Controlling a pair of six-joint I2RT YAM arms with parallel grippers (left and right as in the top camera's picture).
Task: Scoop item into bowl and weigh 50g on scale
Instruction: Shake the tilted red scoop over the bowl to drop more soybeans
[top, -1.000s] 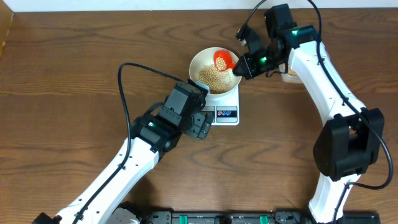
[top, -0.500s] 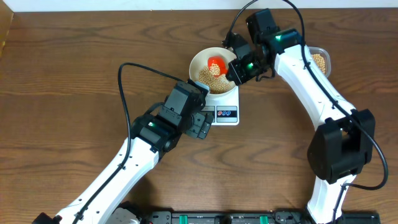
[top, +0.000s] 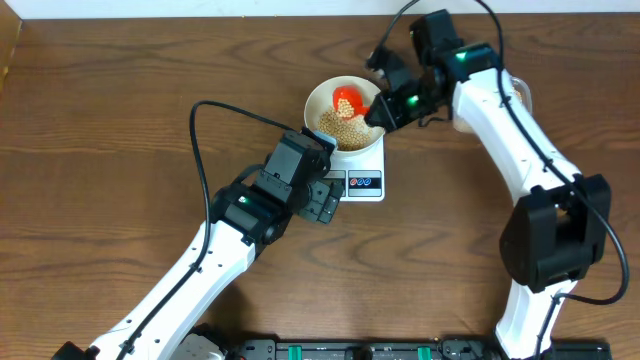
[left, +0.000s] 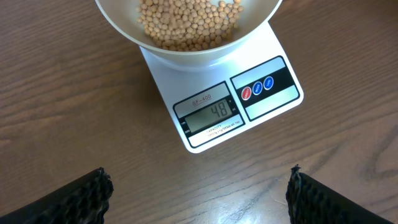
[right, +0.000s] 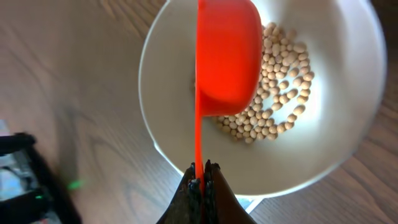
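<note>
The white bowl (top: 314, 103) stands on the small white scale (top: 366, 184) and holds a heap of tan beans (top: 340, 125). In the left wrist view the scale's display (left: 209, 116) reads 48 below the bowl (left: 124, 32). My right gripper (top: 379, 112) is shut on the thin handle of an orange scoop (top: 348, 98). The scoop (right: 227, 56) hangs open side up over the beans (right: 281, 93), inside the bowl's rim (right: 351, 106). My left gripper (left: 199, 180) stands open over bare wood just in front of the scale, holding nothing.
A clear tub (top: 523, 92) at the back right is mostly hidden behind the right arm. The left arm reaches in from the lower left, with its black cable looping above it. The wooden table's far edge lies just behind the bowl.
The right gripper carried the scoop left over the bowl, then drew back slightly to the right. The left arm has not moved.
</note>
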